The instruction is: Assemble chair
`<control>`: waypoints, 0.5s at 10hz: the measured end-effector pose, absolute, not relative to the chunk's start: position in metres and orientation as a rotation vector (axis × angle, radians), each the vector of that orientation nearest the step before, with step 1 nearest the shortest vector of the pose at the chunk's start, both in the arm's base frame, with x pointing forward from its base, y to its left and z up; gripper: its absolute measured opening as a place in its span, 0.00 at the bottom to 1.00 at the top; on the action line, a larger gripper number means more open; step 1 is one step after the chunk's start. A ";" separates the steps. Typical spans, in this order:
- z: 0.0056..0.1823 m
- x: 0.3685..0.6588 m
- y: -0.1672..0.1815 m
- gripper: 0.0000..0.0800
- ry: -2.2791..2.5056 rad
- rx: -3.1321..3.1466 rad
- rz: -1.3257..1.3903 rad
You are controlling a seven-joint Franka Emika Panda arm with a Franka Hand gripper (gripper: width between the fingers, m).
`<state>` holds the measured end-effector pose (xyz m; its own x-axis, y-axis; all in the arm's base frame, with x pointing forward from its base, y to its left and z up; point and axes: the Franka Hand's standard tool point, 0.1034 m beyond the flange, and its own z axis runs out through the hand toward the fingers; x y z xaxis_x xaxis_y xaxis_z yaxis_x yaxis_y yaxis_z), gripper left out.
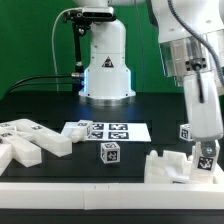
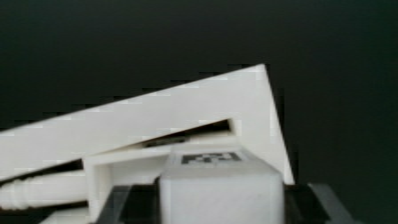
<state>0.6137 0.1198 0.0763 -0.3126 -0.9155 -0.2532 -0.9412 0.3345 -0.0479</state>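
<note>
The chair's loose white parts lie scattered at the left, middle and right. Several bars and slabs point(image 1: 25, 140) lie at the exterior view's left. A blocky white piece point(image 1: 165, 166) sits at the front right. My gripper point(image 1: 205, 160) is down at the right, just beside that piece, with a small tagged white part point(image 1: 206, 152) between its jaws. In the wrist view my gripper point(image 2: 222, 208) has its dark fingers point(image 2: 128, 205) pressed on both sides of a white block point(image 2: 222, 190) with a tag on it. A white angled slab point(image 2: 178, 120) lies right beyond the block.
The marker board point(image 1: 108, 130) lies flat mid-table in front of the robot base point(image 1: 105, 70). A lone small tagged cube point(image 1: 109, 151) stands just in front of it. A white ledge point(image 1: 100, 190) runs along the front edge.
</note>
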 end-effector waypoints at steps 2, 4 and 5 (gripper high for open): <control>0.075 0.613 0.120 0.43 2.358 -1.692 0.159; 0.076 0.613 0.122 0.66 2.352 -1.699 0.159; 0.083 0.613 0.127 0.78 2.319 -1.734 0.163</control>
<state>0.6127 0.1273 0.0825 -0.2663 -0.9290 -0.2571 -0.9558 0.2890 -0.0545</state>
